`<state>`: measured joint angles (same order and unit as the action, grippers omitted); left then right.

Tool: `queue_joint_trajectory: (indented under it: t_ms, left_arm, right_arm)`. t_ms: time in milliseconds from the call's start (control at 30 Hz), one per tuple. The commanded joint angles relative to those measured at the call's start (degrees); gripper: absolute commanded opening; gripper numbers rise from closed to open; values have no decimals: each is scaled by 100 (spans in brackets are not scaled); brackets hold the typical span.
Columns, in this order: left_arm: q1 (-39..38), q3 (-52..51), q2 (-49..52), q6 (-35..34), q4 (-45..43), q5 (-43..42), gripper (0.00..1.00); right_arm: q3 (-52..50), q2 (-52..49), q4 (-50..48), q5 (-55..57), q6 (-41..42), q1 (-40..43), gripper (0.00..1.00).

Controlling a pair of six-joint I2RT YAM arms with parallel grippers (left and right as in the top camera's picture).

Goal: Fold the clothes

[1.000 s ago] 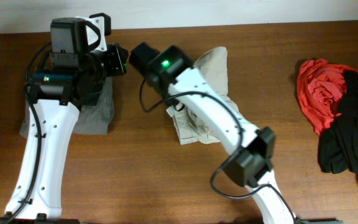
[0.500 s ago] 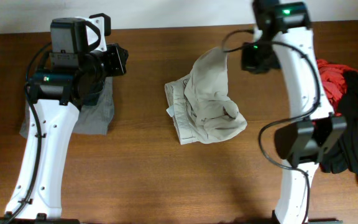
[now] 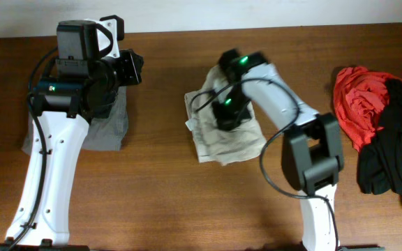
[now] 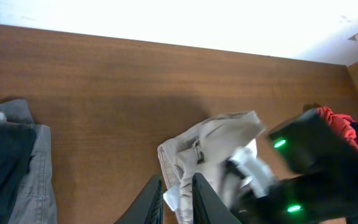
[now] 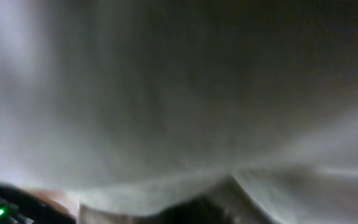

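Note:
Beige shorts [image 3: 222, 144] lie crumpled at the table's middle; they also show in the left wrist view [image 4: 211, 138]. My right gripper [image 3: 227, 117] is down on their upper middle, shut, with blurred beige cloth [image 5: 179, 93] filling its wrist view right up to the jaws. My left gripper [image 3: 134, 68] hangs at the back left, above a flat grey garment [image 3: 112, 127]. Its fingers [image 4: 155, 198] stand a narrow gap apart with nothing between them, pointing toward the shorts. More clothes, red [image 3: 356, 97] and black [image 3: 393, 148], are heaped at the right edge.
The right arm [image 3: 306, 153] arches over the table's right centre, between the shorts and the red and black heap. A dark garment [image 4: 2, 155] lies on the grey one [image 4: 36, 180]. A pale wall [image 4: 179, 22] runs behind the table's far edge.
The right arm came from the far right back over the shorts. The shorts' leg that stretched up toward it half a second ago now lies down on the pile. The left arm stayed still.

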<state>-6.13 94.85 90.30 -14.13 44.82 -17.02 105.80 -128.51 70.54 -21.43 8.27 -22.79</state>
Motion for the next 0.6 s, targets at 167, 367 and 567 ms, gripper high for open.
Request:
queue_joint_trajectory:
  t_ms: [167, 367, 567]
  left_arm:
    - [-9, 131, -125, 94, 48, 35, 17]
    - [-181, 129, -98, 199, 101, 9, 17]
    - [-780, 125, 153, 772, 168, -199, 17]
  right_arm:
    - [-1397, -28, -1445, -240, 940, -190, 4]
    - [-1440, -22, -1462, -260, 927, -190, 4]
    - [-1440, -11, -1399, -623, 846, -186, 4]
